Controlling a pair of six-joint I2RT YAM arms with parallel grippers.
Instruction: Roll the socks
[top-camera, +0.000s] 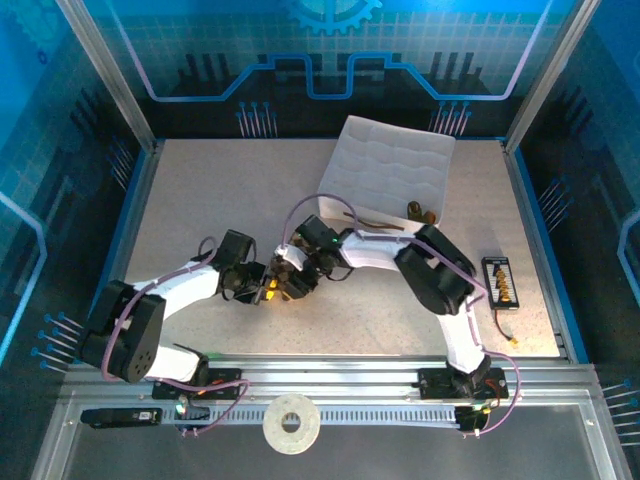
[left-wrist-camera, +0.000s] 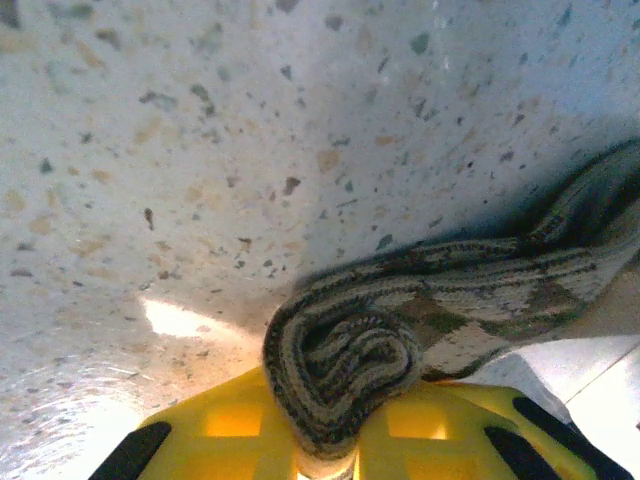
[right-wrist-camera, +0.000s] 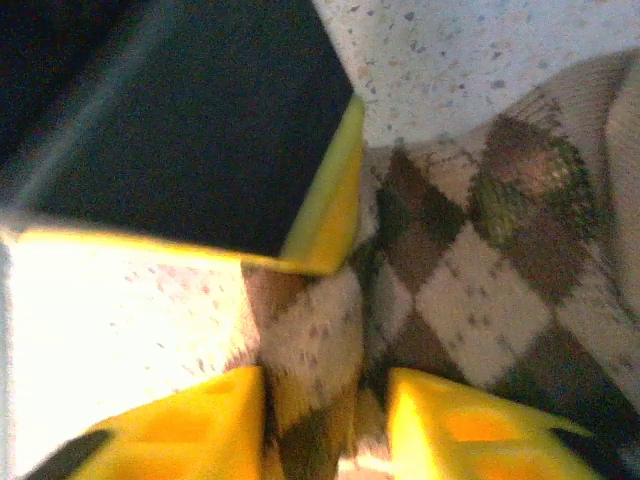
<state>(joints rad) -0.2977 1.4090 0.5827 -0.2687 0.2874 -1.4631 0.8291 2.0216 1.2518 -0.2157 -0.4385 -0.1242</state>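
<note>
Both arms (top-camera: 180, 285) are white and black, with lilac cables (top-camera: 291, 222) and yellow jaws.

1. The checked sock (left-wrist-camera: 400, 325) shows brown-and-tan diamonds.
2. The desk (left-wrist-camera: 200, 150) is pale, speckled grey and brown.
3. The left gripper (left-wrist-camera: 325, 450) has yellow fingers (left-wrist-camera: 230, 430).
4. The box (top-camera: 390, 165) is white and quilted.

No word, number or brand can be read. The one sign is a blue gear figure (top-camera: 335, 12) on the back wall (top-camera: 200, 50), behind the white quilted box (top-camera: 390, 165). Any print on the small black board (top-camera: 497, 280) right of the box is too small to tell.
</note>
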